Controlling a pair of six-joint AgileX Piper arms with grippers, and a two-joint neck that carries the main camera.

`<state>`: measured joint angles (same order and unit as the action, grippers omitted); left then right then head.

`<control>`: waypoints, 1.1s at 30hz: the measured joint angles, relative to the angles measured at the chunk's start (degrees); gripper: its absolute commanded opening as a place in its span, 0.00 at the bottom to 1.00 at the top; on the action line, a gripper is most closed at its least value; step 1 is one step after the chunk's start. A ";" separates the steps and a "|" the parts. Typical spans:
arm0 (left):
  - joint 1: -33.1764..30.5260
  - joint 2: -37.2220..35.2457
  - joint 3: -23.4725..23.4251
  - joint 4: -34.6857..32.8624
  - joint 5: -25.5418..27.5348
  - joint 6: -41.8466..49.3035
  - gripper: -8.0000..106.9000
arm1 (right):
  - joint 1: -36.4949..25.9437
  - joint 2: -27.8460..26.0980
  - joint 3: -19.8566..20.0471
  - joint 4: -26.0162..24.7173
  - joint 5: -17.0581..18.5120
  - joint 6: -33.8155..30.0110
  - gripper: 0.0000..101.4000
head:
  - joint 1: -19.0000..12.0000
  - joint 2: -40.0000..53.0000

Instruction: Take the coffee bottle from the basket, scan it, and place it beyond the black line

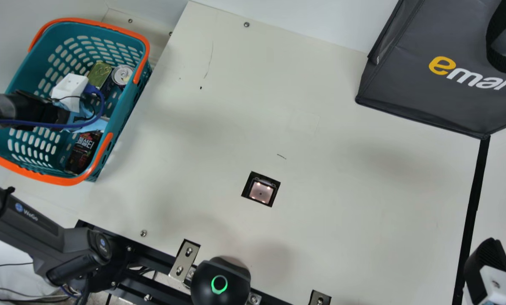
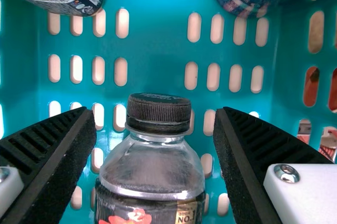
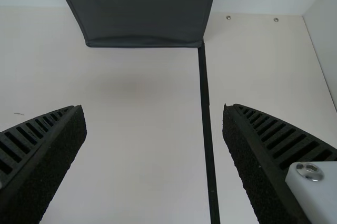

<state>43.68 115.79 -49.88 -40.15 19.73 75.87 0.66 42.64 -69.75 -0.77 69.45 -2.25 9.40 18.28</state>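
The coffee bottle [image 2: 151,171] is in the basket [image 1: 66,181] at left, its long axis running between the nearer left gripper's [image 2: 155,116] spread fingers (lying or leaning, I can't tell); the right gripper [image 3: 154,113], also spread, is well apart.

Plain white wall [image 1: 303,23] behind the cream table [image 1: 341,203]
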 measured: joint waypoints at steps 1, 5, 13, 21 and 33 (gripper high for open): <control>0.00 0.21 -0.19 0.12 0.17 0.00 0.85 | 0.00 0.00 0.00 0.00 0.00 0.00 0.90 | 0.00 0.00; -0.21 1.36 -1.27 1.40 0.47 0.11 0.85 | 0.00 0.00 0.00 0.00 0.00 0.00 0.90 | 0.00 0.00; -1.32 3.69 -3.37 3.96 1.72 -0.03 0.85 | 0.00 0.00 0.00 0.00 0.00 0.00 0.90 | 0.00 0.00; -2.95 4.84 -6.25 8.03 3.85 -3.14 0.85 | 0.00 0.00 0.00 0.00 -0.05 0.00 0.90 | 0.00 0.00; -4.00 4.15 -9.53 14.64 7.08 -10.21 0.85 | 0.00 0.00 0.00 0.00 -0.05 0.00 0.90 | 0.00 0.00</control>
<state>39.68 119.94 -59.41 -25.51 26.81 65.66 0.66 42.64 -69.75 -0.77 69.39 -2.25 9.40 18.28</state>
